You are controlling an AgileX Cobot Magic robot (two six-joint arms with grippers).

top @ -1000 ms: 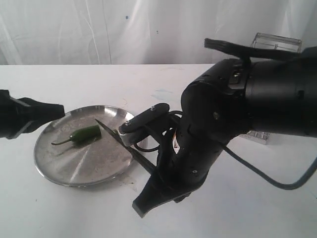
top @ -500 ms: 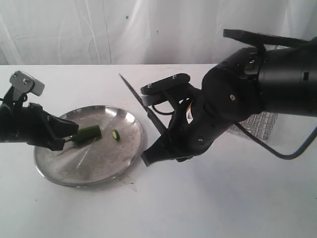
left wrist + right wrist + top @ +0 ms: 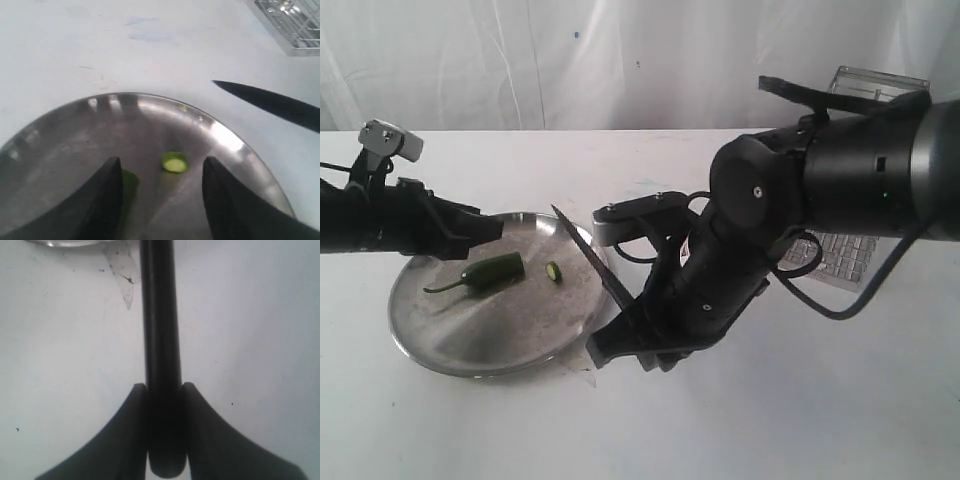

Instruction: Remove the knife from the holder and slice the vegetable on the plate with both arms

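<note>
A white table filled the scene under everything. The right arm, the bulkiest thing there, reached in from the right and bent down toward the middle. The left arm came in low from the left edge. The holder stood at the back right, mostly hidden behind the right arm; one corner of its wire showed in the left wrist view.

The plate lay on the table at the left. The right gripper was clamped on the black handle of the knife, a finger pressed to each side of it. The blade slanted up and left over the plate's right rim, its tip in the air, clear of the food. The left gripper hovered over the plate's far left part with its jaws spread wide and nothing between them.

The chili lay on the plate, left of centre, its stem pointing left and its cut end to the right. A small round slice stood just beside that cut end, apart from it, on its edge on the metal.
</note>
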